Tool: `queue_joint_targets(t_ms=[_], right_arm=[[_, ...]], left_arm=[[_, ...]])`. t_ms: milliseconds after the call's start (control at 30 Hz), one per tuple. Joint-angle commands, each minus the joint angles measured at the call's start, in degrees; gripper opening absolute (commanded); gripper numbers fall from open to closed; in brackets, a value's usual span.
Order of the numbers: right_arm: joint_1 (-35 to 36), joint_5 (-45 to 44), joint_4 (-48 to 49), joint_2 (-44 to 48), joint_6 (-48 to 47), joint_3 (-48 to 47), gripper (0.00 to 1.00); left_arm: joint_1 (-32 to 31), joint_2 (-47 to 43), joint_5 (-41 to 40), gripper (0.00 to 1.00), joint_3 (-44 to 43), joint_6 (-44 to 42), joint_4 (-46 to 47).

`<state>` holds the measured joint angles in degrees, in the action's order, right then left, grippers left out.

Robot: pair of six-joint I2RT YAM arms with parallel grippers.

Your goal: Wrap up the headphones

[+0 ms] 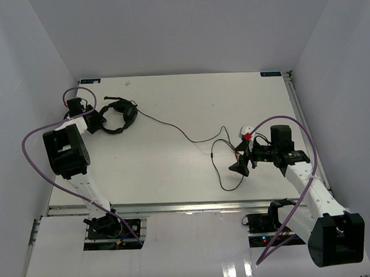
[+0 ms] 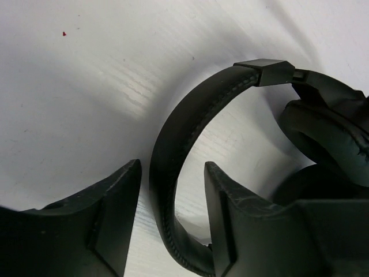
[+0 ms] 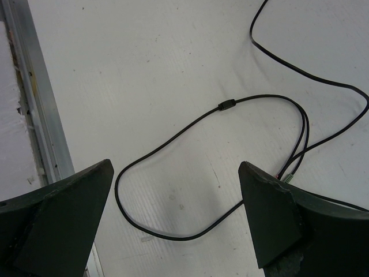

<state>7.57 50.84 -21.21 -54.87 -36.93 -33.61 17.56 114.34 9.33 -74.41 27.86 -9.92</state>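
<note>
The black headphones (image 1: 119, 116) lie at the table's far left, ear cups to the right. My left gripper (image 1: 100, 121) is open at their left side. In the left wrist view the arched headband (image 2: 173, 127) passes between its fingers, with a gap to the left finger (image 2: 118, 213); an ear cup (image 2: 334, 138) shows at right. The thin dark cord (image 1: 186, 136) runs right to loose loops (image 1: 223, 173) on the table. My right gripper (image 1: 240, 166) is open and empty above a cord loop (image 3: 173, 237). The cord's coloured tips (image 3: 286, 176) lie by its right finger.
White enclosure walls stand on three sides of the white table (image 1: 174, 163). A metal rail (image 3: 37, 109) runs along the table's near edge. Purple robot cables (image 1: 33, 141) arc beside both arms. A small junction piece (image 3: 226, 106) sits on the cord.
</note>
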Motion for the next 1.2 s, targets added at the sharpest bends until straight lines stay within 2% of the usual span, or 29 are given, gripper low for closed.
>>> queue_joint_targets(t_ms=[0, 67, 367, 700, 800, 867, 1067, 1167], right_arm=[[-0.2, -0.2, 0.1, -0.2, -0.9, -1.8, 0.96], [-0.2, -0.4, 0.2, -0.3, -0.9, -1.8, 0.96], [-0.2, -1.2, 0.4, -0.2, -0.8, -1.8, 0.96], [-0.5, -1.4, 0.6, 0.3, -0.7, -1.6, 0.96], [-0.5, -1.5, 0.6, 0.5, -0.7, -1.6, 0.96], [-0.5, -1.5, 0.6, 0.4, -0.7, -1.6, 0.96], [-0.6, -1.5, 0.6, 0.7, -0.7, -1.6, 0.96], [-0.7, -1.6, 0.7, 0.9, -0.7, -1.6, 0.96]], left_arm=[[0.3, 1.3, 1.5, 0.55, -3.4, -2.2, -2.3], [0.3, 2.1, 0.8, 0.49, -4.0, -2.3, -3.3], [0.3, 5.1, -0.9, 0.41, -6.0, -5.0, -7.9], [0.3, 2.5, -1.1, 0.43, -4.0, -5.6, -9.4], [0.3, 1.4, -1.6, 0.5, -3.3, -5.5, -10.1], [0.3, 0.6, -2.0, 0.5, -2.9, -5.5, -10.2], [0.3, -1.1, -2.6, 0.49, -1.8, -6.0, -10.8], [0.1, -1.3, -2.5, 0.45, -1.3, -6.0, -11.1]])
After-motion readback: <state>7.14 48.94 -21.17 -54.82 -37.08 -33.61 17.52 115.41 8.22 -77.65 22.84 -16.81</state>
